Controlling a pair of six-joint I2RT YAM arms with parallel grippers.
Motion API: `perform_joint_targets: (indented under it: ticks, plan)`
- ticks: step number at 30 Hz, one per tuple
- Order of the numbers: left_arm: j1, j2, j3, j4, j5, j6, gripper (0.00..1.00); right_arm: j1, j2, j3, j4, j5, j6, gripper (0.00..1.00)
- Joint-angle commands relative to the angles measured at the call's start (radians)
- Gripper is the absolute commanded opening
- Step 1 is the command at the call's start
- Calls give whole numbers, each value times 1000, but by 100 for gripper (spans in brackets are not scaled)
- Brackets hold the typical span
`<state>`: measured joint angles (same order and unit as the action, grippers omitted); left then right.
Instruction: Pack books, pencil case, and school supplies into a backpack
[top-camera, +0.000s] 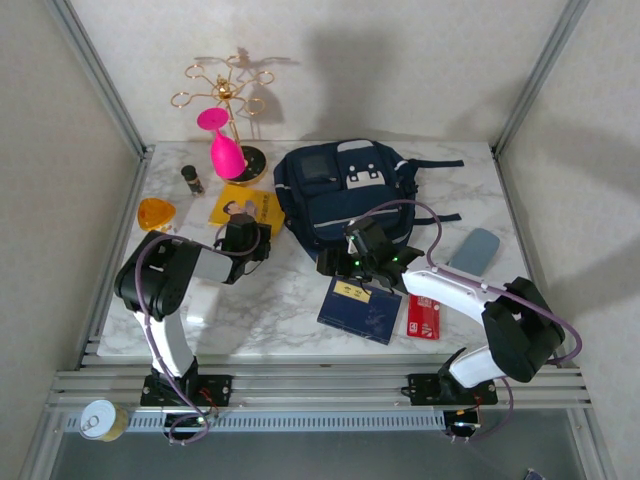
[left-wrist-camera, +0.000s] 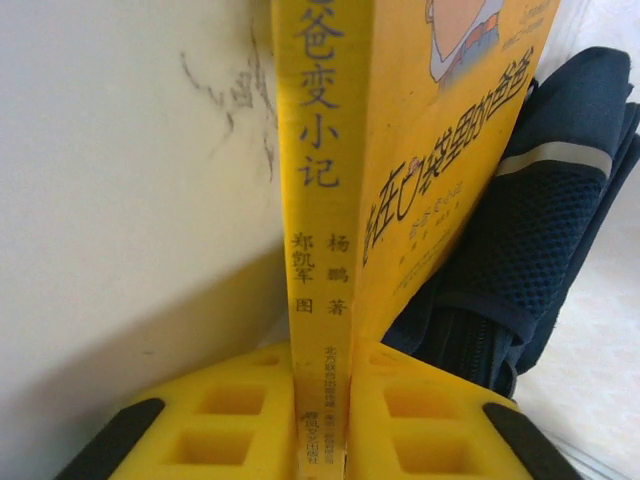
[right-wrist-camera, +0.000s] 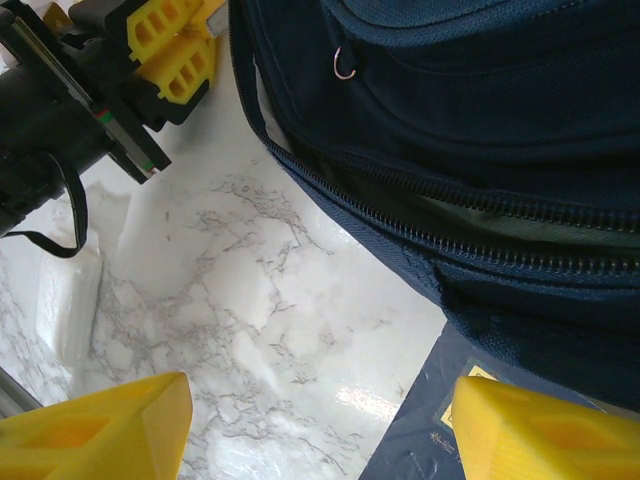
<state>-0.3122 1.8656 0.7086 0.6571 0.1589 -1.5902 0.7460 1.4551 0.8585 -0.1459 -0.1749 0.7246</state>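
Observation:
The navy backpack (top-camera: 345, 195) lies at the table's back centre, its zip mouth (right-wrist-camera: 470, 215) facing the arms. My left gripper (top-camera: 243, 236) is shut on the spine of the yellow book (left-wrist-camera: 322, 300), which rests left of the backpack (left-wrist-camera: 545, 250). The navy book (top-camera: 358, 308) with its yellow label lies flat in front of the backpack. Just above its far edge and the bare marble hangs my right gripper (right-wrist-camera: 320, 425), open with nothing between its fingers. The red packet (top-camera: 424, 316) lies right of the navy book. The grey-blue pencil case (top-camera: 474, 250) sits at the right. The brown-and-black book is out of view.
A gold stand with a pink glass (top-camera: 224, 140) rises at the back left, beside a small dark bottle (top-camera: 192, 179). An orange object (top-camera: 155, 213) lies near the left edge. The backpack's dark straps (top-camera: 440, 165) trail to the right.

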Motion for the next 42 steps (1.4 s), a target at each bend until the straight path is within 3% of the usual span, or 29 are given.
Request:
perform_joint_targets:
  ticks: [1,4,13,22,26,29,34,42]
  plan:
    - [1,-14,-16,46,2,-10,8,-4,-15,27,-12,28,-19,70]
    - [1,-66,-37,14,-10,6,0,-6,-25,30,-16,31,-33,71]
    - [-4,-325,-140,-163,-25,108,0,-46,-74,56,-46,-11,-70,78]
    - [-41,-789,-96,-691,-69,435,0,-128,-193,113,-136,-141,-49,99]
    - [-71,-913,-10,-807,-18,531,0,-171,-240,125,-151,-226,-20,99]
    - [-111,-918,74,-809,62,564,0,-227,-262,120,-139,-305,7,99]
    - [-225,-839,262,-796,99,631,0,-345,-300,129,-145,-390,16,99]
    - [-306,-666,466,-620,306,717,0,-556,-321,146,-10,-688,131,99]
